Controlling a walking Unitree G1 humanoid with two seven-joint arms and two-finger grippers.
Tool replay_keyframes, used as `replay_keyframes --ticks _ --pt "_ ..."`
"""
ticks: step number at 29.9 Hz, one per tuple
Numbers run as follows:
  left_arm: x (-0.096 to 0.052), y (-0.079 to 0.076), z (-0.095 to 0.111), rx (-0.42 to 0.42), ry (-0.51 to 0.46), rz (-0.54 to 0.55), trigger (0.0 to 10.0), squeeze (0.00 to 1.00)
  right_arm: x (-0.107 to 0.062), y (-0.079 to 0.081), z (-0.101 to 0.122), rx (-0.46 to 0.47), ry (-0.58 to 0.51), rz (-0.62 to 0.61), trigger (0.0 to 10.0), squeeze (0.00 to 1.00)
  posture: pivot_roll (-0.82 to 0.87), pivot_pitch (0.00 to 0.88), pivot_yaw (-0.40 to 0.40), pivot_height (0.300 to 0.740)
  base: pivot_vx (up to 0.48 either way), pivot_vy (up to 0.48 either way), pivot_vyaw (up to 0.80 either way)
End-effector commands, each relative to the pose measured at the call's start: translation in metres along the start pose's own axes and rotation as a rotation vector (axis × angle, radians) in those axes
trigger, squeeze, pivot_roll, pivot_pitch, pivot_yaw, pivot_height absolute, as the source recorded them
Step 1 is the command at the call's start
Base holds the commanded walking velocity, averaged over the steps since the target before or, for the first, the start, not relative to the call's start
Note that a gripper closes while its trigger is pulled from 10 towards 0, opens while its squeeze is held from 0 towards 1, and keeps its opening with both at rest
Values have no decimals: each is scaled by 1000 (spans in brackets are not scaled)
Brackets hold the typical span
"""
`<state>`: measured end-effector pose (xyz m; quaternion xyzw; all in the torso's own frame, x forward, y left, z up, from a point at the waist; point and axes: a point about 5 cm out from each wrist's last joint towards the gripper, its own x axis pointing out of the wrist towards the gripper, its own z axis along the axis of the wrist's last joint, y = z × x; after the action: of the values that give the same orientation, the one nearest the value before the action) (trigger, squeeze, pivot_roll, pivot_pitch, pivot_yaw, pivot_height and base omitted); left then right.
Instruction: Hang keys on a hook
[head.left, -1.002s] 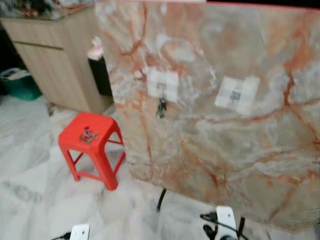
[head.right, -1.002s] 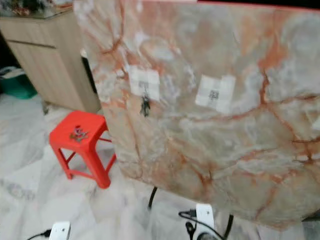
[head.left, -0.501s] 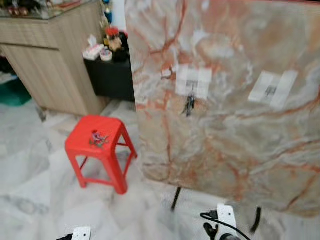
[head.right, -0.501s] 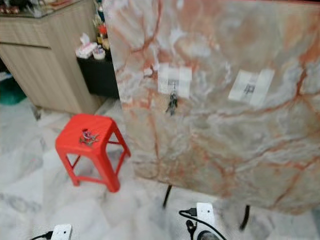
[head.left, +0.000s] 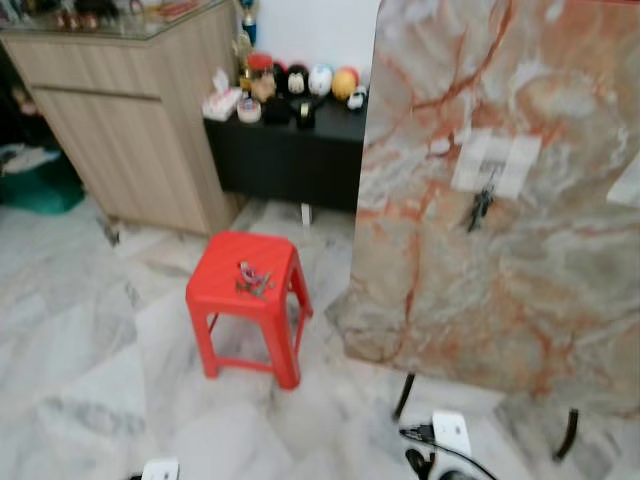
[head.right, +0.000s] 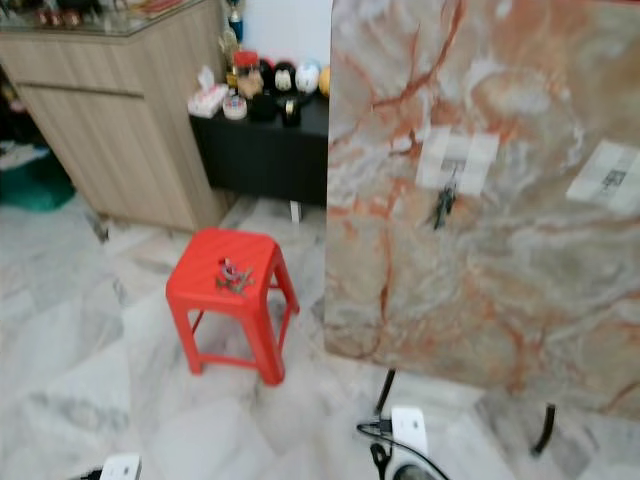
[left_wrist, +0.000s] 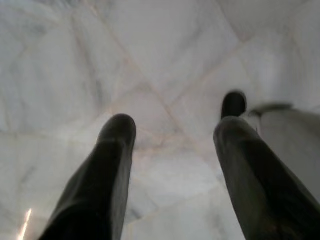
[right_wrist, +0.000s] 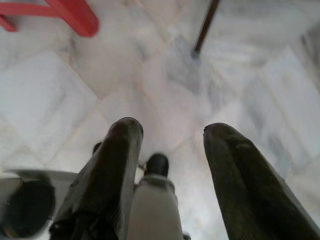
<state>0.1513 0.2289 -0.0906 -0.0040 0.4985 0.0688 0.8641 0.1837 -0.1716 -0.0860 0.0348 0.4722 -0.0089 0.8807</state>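
Note:
A bunch of keys (head.left: 252, 278) lies on the seat of a red plastic stool (head.left: 225, 325) standing on the marble floor. To its right an orange-veined marble board (head.left: 520, 290) stands upright. A pale patch with a hook (head.left: 495, 163) is stuck on it, and a dark set of keys (head.left: 481, 207) hangs from that hook. A second pale patch (head.right: 610, 178) sits further right on the board. Both arms hang low. My left gripper (left_wrist: 174, 127) is open over bare floor. My right gripper (right_wrist: 172, 130) is open too, near a leg of the board.
A wooden cabinet (head.left: 130, 130) stands at the back left beside a low black shelf (head.left: 290, 165) carrying small figurines. A green bin (head.left: 35, 185) sits at the far left. The board rests on thin black legs (head.left: 403, 395).
The whole picture has shifted right, so the camera has turned left. The stool and board now sit further right, and more of the black shelf has come into view.

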Motion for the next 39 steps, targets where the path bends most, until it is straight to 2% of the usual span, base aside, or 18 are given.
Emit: replay_keyframes --ticks 1,29,39 --pt "-1 6 -4 11 17 16 10000 0 1 4 2 5 -7 10 10000 0 79 36 3 740 0 476 0" --pt "-1 7 -4 -6 16 26 10000 0 1 3 5 0 -13 15 10000 0 87 40 -7 740 0 477 0" --pt "-1 8 -3 -3 4 28 10000 0 1 3 4 -3 -12 17 10000 0 86 43 -7 740 0 107 0"
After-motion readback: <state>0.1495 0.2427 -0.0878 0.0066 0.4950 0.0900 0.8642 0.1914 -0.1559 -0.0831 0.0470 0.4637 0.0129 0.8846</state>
